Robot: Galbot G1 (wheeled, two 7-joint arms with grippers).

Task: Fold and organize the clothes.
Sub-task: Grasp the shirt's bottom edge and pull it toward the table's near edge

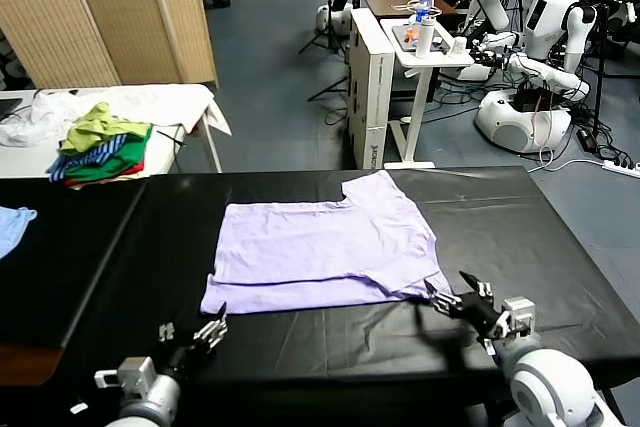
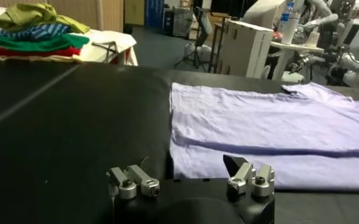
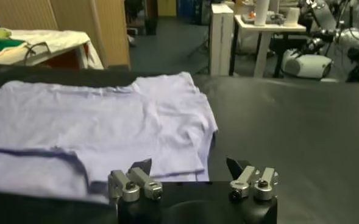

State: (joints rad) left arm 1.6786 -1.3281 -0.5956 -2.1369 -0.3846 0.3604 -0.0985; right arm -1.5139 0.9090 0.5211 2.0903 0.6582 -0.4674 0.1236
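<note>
Black surface [image 1: 560,247] holds the lavender T-shirt [image 1: 320,252] near its middle; left end effector [image 1: 208,332] and right end effector [image 1: 455,299] gape empty. Thin cloth risks bunching if pinched unevenly.

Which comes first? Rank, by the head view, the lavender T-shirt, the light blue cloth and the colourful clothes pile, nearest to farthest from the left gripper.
From the left gripper:
1. Lavender T-shirt, just ahead, table centre.
2. Light blue cloth, far left edge.
3. Clothes pile, on the white table behind, left.
</note>
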